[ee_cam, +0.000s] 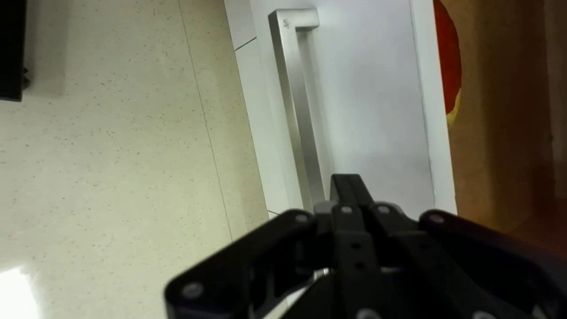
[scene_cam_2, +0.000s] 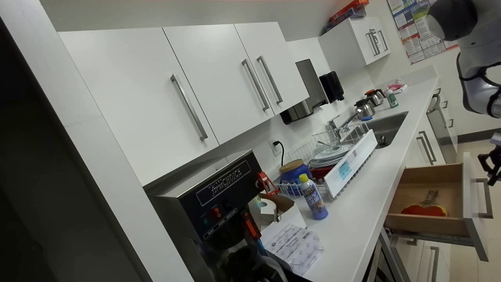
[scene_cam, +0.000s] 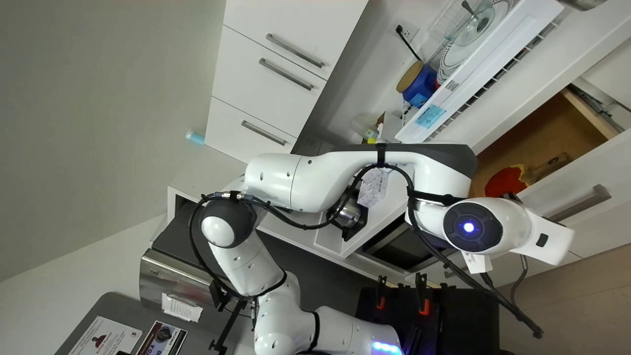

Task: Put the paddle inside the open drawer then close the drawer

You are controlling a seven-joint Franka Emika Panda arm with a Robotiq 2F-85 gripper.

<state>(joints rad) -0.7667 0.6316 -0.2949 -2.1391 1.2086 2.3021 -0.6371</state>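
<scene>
The open drawer (scene_cam: 547, 123) (scene_cam_2: 471, 219) shows its light brown wooden inside and white front in both exterior views. The red-orange paddle (scene_cam: 504, 182) (scene_cam_2: 424, 210) lies in it, its handle pointing away from the front-side wall. In the wrist view part of the paddle (ee_cam: 448, 57) shows behind the drawer front (ee_cam: 376, 110). The silver bar handle (ee_cam: 297, 106) runs left of the fingertips. My gripper (ee_cam: 347, 188) is shut and empty, over the outer face of the drawer front near the handle; contact cannot be told. In an exterior view the gripper (scene_cam_2: 491, 166) is partly cut off beside the drawer.
The white counter (scene_cam_2: 375, 196) stands above the drawer. It bears a dish rack (scene_cam_2: 348, 164), a spray can (scene_cam_2: 313, 197) and a coffee machine (scene_cam_2: 219, 192). The pale floor (ee_cam: 110, 155) lies in front of the drawer. A black stand with clamps (scene_cam: 424, 305) is near the arm's base.
</scene>
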